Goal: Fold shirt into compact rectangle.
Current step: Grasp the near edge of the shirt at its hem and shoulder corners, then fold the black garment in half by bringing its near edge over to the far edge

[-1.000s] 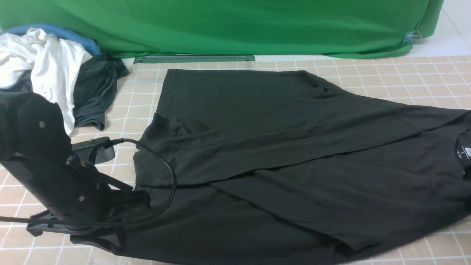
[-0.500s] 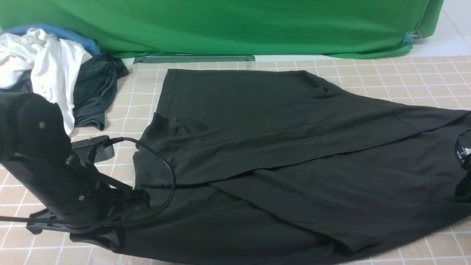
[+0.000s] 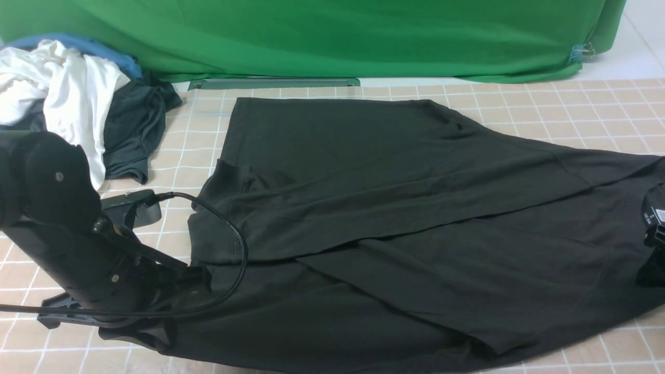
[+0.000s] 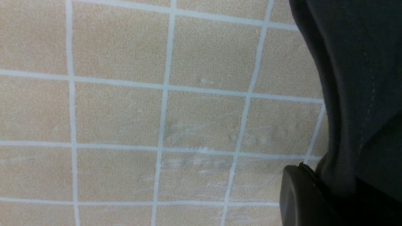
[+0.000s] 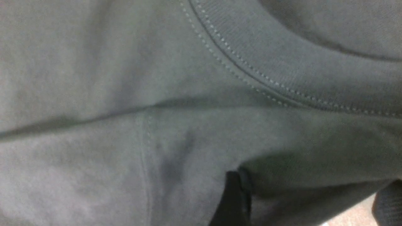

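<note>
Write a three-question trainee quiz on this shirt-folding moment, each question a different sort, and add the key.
1. True or false: the left gripper is shut on a near corner of the large black short-sleeved T-shirt.
2. The shirt's small white neck label lies toward the robot's: A) left; B) right; C) it is hidden from the front view.
3. Fill in: the crumpled white garment lies in a pile at the far ____ corner of the beige gridded mat.

Key: 1 true; 2 B; 3 left.
</note>
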